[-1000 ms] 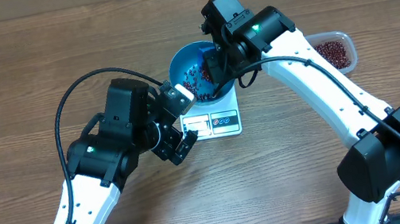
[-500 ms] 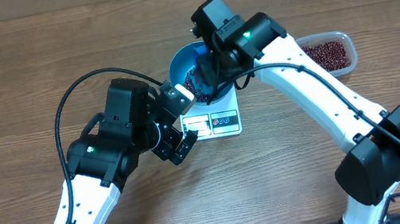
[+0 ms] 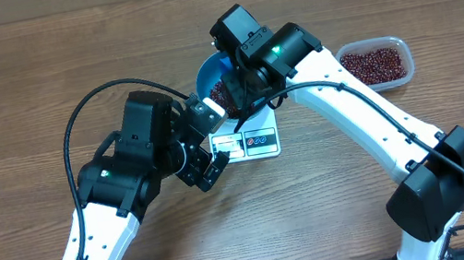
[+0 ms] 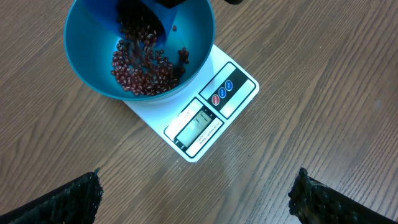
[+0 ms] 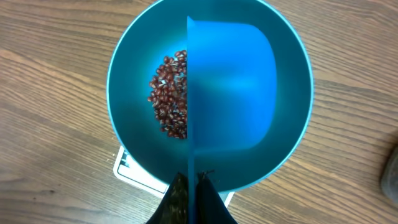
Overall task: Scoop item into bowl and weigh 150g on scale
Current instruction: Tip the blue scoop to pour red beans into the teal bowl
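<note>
Now: right gripper (image 5: 193, 198), fingers pinched together on the scoop (image 5: 230, 87) handle. The scoop hangs directly over the bowl (image 5: 124, 93), its long axis running from the fingers out across the bowl's middle, rolled onto its side. In the left wrist view beans (image 4: 140, 65) are spilling from it onto the heap in the bowl's bottom. The bowl sits on the scale (image 4: 214, 106), display edge uncovered; the digits are too small to read.

Left gripper (image 4: 199, 202): fingers wide apart, holding nothing, hovering just off the display side.

The tub (image 3: 376, 63) of beans lies well apart from the bowl, on the right arm's outer side. Judgement: any refill is the right arm's reach.
</note>
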Controlling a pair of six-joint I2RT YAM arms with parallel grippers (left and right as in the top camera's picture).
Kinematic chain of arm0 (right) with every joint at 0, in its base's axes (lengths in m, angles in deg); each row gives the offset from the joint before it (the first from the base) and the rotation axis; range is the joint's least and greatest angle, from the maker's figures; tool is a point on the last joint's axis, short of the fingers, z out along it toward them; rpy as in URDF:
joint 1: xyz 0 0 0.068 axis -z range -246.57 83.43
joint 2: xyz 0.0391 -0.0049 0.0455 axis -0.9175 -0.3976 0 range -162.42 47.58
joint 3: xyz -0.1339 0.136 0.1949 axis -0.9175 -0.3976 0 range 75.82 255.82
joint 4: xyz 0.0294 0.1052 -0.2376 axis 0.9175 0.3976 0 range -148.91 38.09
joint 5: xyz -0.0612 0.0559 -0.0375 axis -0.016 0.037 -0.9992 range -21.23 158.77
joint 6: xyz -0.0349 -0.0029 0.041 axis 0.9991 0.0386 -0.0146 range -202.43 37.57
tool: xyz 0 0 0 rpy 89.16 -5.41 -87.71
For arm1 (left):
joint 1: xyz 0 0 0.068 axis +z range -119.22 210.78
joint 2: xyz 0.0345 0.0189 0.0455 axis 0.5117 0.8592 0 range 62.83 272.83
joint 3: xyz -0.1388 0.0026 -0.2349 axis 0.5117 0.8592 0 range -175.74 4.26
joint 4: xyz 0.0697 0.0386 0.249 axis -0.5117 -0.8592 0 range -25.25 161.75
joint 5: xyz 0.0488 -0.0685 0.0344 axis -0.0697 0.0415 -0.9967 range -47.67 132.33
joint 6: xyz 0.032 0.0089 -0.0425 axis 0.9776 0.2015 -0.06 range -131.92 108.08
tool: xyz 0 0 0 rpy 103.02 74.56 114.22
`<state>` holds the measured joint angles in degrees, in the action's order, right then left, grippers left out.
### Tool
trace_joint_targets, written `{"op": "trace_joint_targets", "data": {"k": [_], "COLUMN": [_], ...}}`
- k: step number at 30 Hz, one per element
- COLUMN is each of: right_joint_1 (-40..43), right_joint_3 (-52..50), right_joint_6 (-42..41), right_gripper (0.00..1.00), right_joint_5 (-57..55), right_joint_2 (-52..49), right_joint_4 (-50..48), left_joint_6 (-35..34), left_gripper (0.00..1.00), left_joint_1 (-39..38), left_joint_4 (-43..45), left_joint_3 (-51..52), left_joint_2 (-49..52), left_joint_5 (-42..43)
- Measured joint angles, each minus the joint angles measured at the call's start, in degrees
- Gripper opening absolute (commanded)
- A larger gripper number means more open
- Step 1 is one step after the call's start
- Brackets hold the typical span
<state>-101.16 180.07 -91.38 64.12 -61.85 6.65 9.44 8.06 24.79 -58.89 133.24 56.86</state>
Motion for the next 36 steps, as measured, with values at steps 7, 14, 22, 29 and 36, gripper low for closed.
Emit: {"op": "trace_joint_targets", "data": {"k": [7,14,22,29,36], "right_joint_1": [0.00,0.00,-0.02,-1.95,-3.80], "right_joint_3": [0.00,0.00,0.00,0.00,0.00], "right_joint_6": [0.00,0.52,1.53,2.60,2.97], "right_gripper": [0.04,0.04,0.04,0.04,0.04], "right_joint_5": [-1.55,-4.35,-6.14,-9.16,-10.80], "right_joint_2": [0.00,0.00,0.00,0.00,0.00], "right_joint_4": [0.02,1.40,1.53,1.55,1.53], "left_joint_6": [0.00,-0.02,-0.02,0.00,0.00], "left_gripper": [0.99,0.99,0.99,0.99,1.00], "left_joint_1": [0.00,0.00,0.00,0.00,0.00], "left_joint_4": [0.00,0.00,0.00,0.00,0.00], "left_joint_3": [0.02,0.00,0.00,0.02,0.00], "left_joint_2": [0.00,0.00,0.00,0.00,0.00], "left_joint_5": [-0.02,-0.02,-0.02,-0.02,-0.02]}}
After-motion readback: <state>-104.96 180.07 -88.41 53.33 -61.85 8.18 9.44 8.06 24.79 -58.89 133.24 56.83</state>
